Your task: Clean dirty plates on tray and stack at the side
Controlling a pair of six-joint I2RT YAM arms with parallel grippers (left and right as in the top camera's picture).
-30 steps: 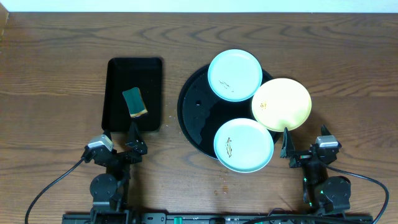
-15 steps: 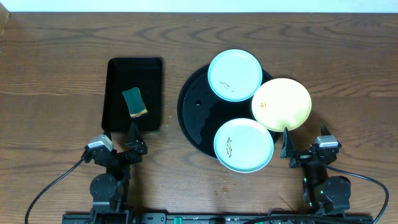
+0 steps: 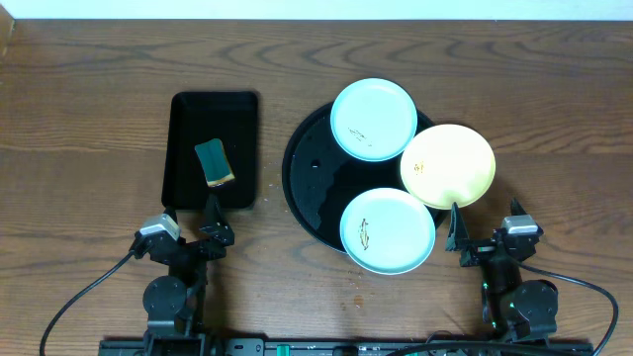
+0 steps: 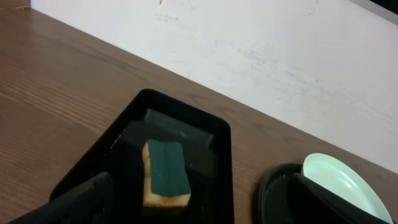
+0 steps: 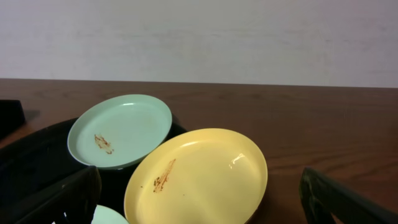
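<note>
Three plates are resting on the round black tray (image 3: 312,173), right of centre on the bench (image 3: 99,79). One mint plate (image 3: 373,119) is lying at the far rim. The yellow plate (image 3: 447,165) is overhanging the right rim, and a second mint plate (image 3: 387,230) is overhanging the near rim. All are showing brown smears. A green sponge (image 3: 214,162) is lying in the rectangular tray (image 3: 188,119) to the left. The left claw (image 3: 193,216) is hanging spread at that tray's near end, gripping nothing. The right claw (image 3: 482,225) is hanging spread and empty, just beside the yellow plate's near edge.
</note>
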